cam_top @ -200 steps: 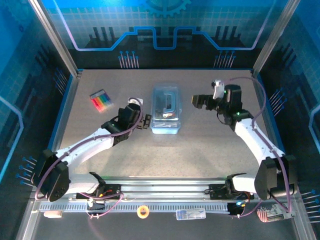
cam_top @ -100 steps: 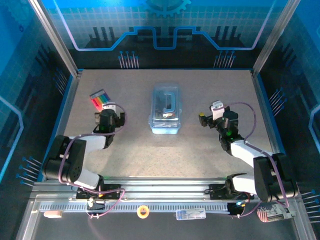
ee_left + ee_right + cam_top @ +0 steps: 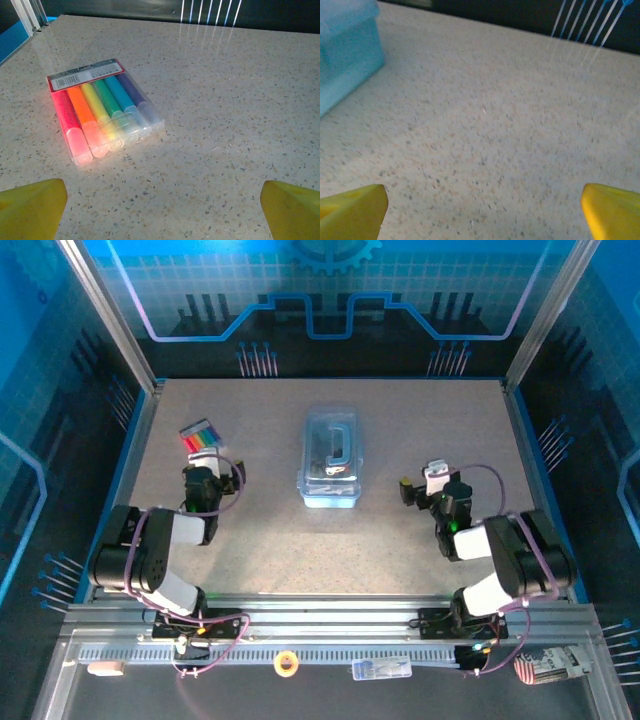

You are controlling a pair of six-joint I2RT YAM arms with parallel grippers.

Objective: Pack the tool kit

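The tool kit is a clear blue plastic case (image 3: 332,458) with a handle on its closed lid, standing at the table's middle; one of its corners (image 3: 345,45) appears at the upper left of the right wrist view. A pack of coloured markers (image 3: 200,436) lies at the far left, flat on the table in the left wrist view (image 3: 102,117). My left gripper (image 3: 207,472) sits just short of the pack, open and empty (image 3: 162,220). To the right of the case, my right gripper (image 3: 410,488) is low over bare table, open and empty (image 3: 482,220).
The speckled table (image 3: 400,550) is walled by blue panels on three sides. Below the front rail lie a yellow tape roll (image 3: 287,663), a flat packet (image 3: 381,668) and a striped item (image 3: 545,665). Both arms are folded back near their bases.
Both arms have drawn back from beside the case and folded low. The left gripper swung left toward the marker pack; the right gripper dropped down and back, to the case's right.
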